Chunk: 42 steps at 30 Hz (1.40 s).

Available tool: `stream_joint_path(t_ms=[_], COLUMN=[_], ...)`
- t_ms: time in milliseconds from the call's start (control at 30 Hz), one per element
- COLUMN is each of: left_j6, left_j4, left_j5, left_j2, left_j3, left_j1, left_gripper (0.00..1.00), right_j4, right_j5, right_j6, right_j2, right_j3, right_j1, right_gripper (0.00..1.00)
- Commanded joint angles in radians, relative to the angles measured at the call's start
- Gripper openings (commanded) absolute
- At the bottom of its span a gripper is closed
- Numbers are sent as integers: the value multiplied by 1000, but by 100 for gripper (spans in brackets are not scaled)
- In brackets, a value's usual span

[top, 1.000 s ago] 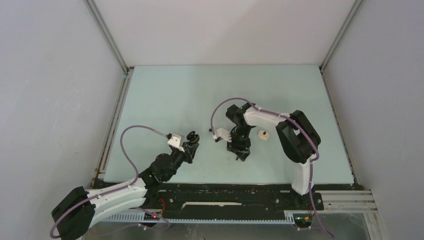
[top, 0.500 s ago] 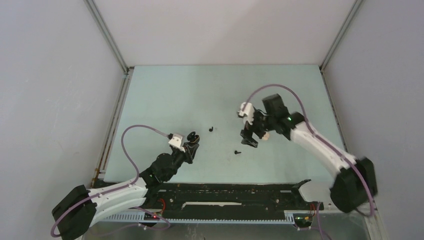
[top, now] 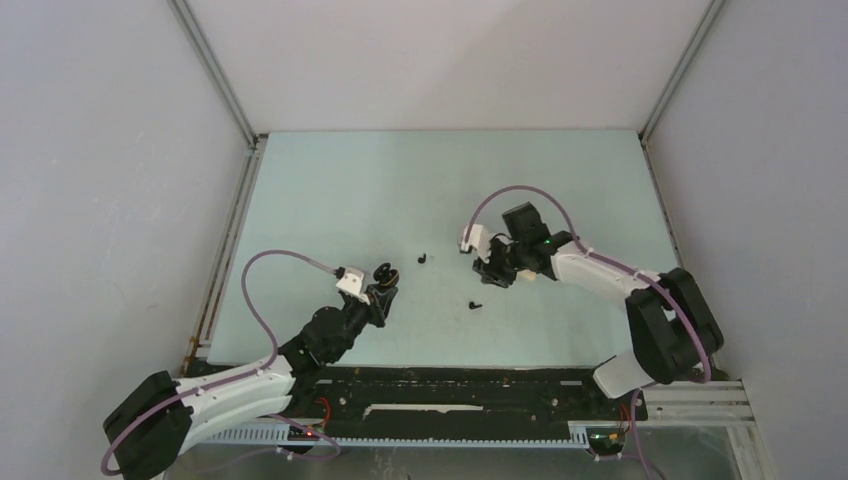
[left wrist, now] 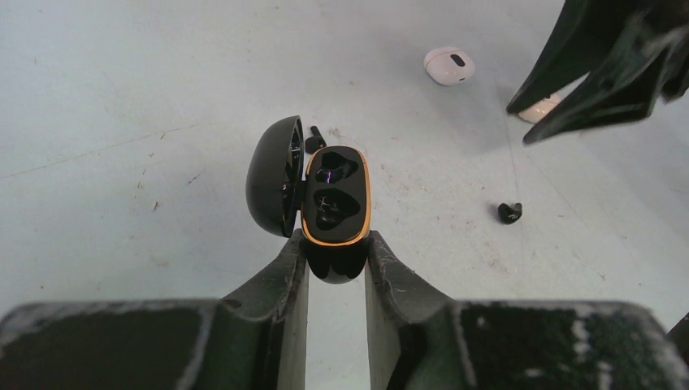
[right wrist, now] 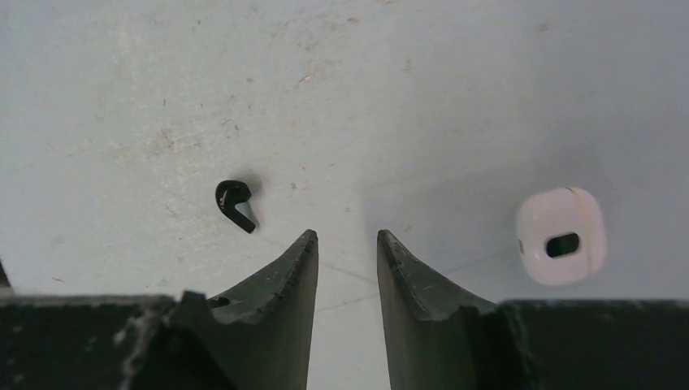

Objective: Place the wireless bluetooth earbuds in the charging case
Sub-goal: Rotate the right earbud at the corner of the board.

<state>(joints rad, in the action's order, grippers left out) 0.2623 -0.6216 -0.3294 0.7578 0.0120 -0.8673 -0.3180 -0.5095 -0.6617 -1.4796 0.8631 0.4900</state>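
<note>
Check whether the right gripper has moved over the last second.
Yes. The right gripper stood over the near black earbud a second ago; now it sits beyond it, up and right in the top view.

Lab: grey panels [top: 100,200], aluminium framing [top: 214,70]

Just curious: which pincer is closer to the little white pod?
Right. The right pincer hangs beside the white pod; the left pincer is far off, gripping the black case.
</note>
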Motion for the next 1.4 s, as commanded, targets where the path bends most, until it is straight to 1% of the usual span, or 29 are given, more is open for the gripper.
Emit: stream_joint_path(t_ms=[0, 100, 300, 467, 800, 967, 1367], left_j6=[-7, -9, -17, -18, -18, -18, -15], left_j4=[-52, -53, -52, -52, -52, -52, -52], left_j5=[-17, -16, -12, -10, -4, 2, 9], left_j2=[-30, -37, -40, -39, -35, -22, -12], left_j3=[-6, -6, -6, -7, -6, -2, 2], left_j1=[5, 5, 6, 6, 5, 6, 6], left_gripper=[3, 3, 3, 3, 4, 4, 4], right_j4=[0, 7, -19, -53, -152, -148, -121], right_j5=[158, 214, 255, 227, 125, 130, 199], right_j6=[-125, -136, -174, -185, -238, -228, -223], right_j2=[-63, -105, -168, -182, -151, -140, -163], right_j3=[33, 33, 33, 33, 33, 33, 34], right_j1=[85, 123, 176, 196, 216, 226, 292], right_gripper=[35, 35, 36, 36, 39, 39, 40])
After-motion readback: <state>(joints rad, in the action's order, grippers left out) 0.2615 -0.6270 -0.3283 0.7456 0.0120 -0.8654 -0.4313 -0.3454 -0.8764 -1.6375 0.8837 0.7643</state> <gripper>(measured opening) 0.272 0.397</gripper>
